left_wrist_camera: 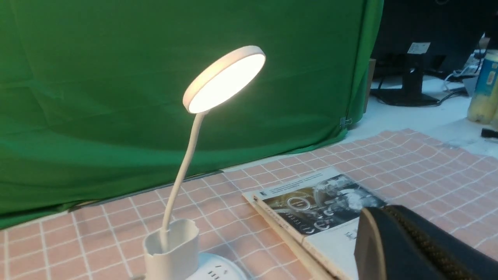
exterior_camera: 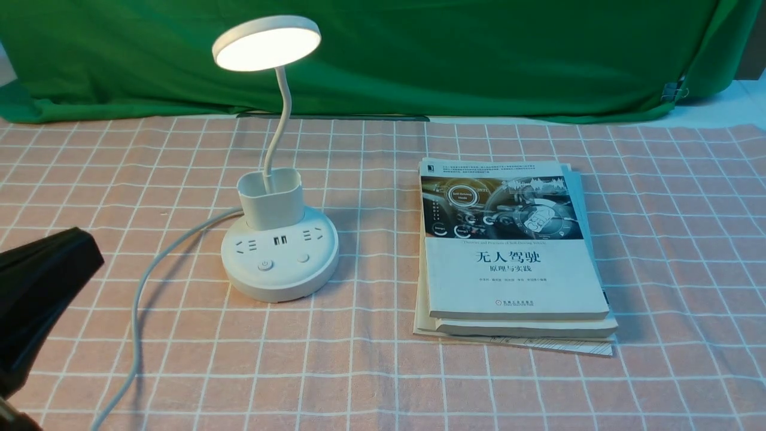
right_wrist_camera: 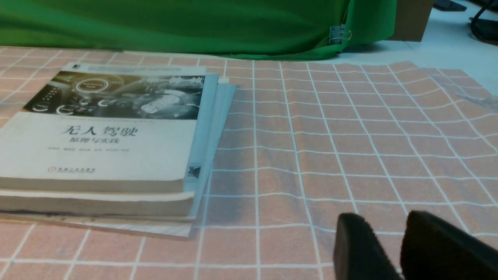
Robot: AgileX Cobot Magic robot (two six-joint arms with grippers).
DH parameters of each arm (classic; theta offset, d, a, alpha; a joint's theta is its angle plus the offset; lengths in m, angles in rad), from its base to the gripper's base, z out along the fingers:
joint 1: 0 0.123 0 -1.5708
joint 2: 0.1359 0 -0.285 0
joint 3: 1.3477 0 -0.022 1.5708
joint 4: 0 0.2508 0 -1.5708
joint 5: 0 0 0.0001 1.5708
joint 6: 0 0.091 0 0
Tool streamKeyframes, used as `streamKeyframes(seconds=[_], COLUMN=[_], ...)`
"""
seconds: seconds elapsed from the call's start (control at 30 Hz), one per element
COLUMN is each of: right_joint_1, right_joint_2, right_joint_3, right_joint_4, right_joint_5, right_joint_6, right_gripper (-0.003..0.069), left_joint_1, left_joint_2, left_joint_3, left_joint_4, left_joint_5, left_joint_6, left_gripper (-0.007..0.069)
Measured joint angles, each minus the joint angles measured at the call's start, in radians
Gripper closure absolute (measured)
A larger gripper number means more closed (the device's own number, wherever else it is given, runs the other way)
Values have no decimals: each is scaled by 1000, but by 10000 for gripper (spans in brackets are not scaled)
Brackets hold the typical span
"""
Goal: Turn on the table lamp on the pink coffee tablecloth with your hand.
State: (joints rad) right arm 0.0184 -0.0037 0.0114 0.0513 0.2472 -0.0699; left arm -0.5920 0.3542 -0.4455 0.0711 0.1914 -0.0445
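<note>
Black and cut off by the front view's left edge, the robot's left gripper [left_wrist_camera: 386, 210] hangs near the table lamp [exterior_camera: 280, 254], its jaws together with nothing visible between them; its arm is mostly out of frame. The white cord [exterior_camera: 136, 323] curves from behind the lamp's cup-shaped holder [exterior_camera: 272, 200] and runs out of the picture at the bottom. The lamp stands upright on the left part of the pink checked tablecloth [exterior_camera: 371, 371], its disc head [exterior_camera: 267, 45] glowing before a green backdrop cloth [exterior_camera: 479, 60]. The gooseneck's foot is hidden inside the holder. To the right lies a stack of books [exterior_camera: 514, 281], topped by a Chinese title on self-driving; the lower covers are mostly covered. Farther right, the right gripper [right_wrist_camera: 387, 216], blurred and cropped in its wrist view, holds its jaws slightly apart over the cloth.
</note>
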Motion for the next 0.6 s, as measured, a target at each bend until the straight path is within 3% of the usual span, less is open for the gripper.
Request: streamKeyframes(seconds=[0.07,0.27,0.5,0.53,0.6], right_joint_1=[0,0,0,0,0], right_joint_2=[0,0,0,0,-1], right_joint_3=[0,0,0,0,0], right_joint_4=[0,0,0,0,0], right_joint_5=[0,0,0,0,-2], right_joint_6=[0,0,0,0,0], right_gripper=[418,418,418,418,418], left_joint_1=[0,32,291,291,410], left_joint_2=[-6,-85,-294,-301,-348], left_joint_3=[12,116,349,355,437], left_joint_4=[1,1,-15,-15,-22], left_joint_5=[15,-34,-298,-301,-358], left_joint_6=[45,36,-14,-16,-70], left_gripper=[624,624,624,624,624])
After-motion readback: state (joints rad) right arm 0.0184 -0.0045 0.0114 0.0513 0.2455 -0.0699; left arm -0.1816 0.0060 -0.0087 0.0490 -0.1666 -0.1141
